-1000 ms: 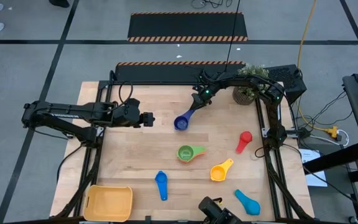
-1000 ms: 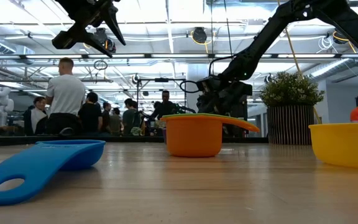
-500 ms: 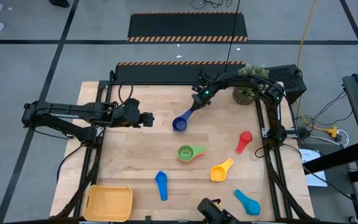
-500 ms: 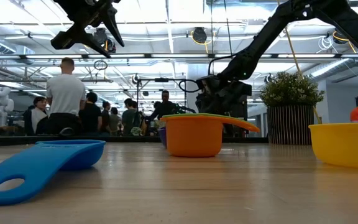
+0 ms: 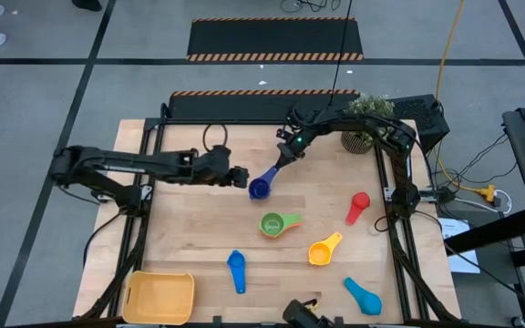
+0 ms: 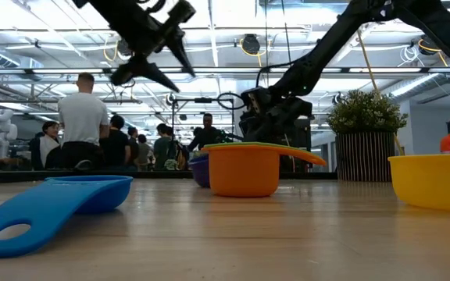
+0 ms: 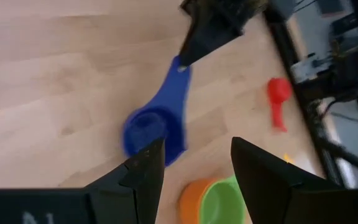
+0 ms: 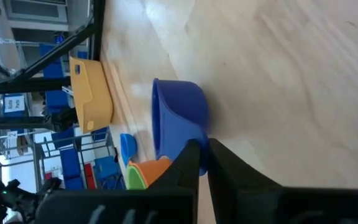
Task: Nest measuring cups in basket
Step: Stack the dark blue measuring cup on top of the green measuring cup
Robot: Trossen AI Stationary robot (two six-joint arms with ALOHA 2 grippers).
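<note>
From above, the right hand [image 5: 278, 164] is clamped on the handle of the dark blue cup [image 5: 260, 188], which lies on the table [image 5: 190, 228] just up and left of the green cup [image 5: 272, 223]. The left hand [image 5: 241, 178] sits right beside the dark blue cup's bowl, on the side away from the plant [image 5: 363, 123]. The yellow cup [image 5: 322, 251] is down and right of the green cup, the red cup [image 5: 358, 206] further right, a mid-blue cup [image 5: 236, 269] down and left, and a light blue cup [image 5: 363, 295] near the table's front edge. The basket [image 5: 159, 297] sits at the front left corner, well apart from the green cup.

At table height, the orange cup [image 6: 244, 170] stands in the middle with the green cup's rim [image 6: 248, 144] showing just behind its top and a sliver of the dark blue cup [image 6: 199, 170] beside it. A blue cup [image 6: 61, 201] lies close by, the yellow cup at the right edge. People stand in the room behind.

In the left wrist view, the left hand [image 7: 194, 165] has its fingers [image 7: 145, 168] apart, hanging over the dark blue cup [image 7: 157, 121], with the other hand [image 7: 188, 53] on the handle's end. The red cup [image 7: 277, 99] and green cup [image 7: 225, 202] also show.

In the right wrist view, the right hand [image 8: 201, 163] pinches the dark blue cup [image 8: 179, 118] by its handle, fingers together on it; the basket [image 8: 92, 93] is beyond.
</note>
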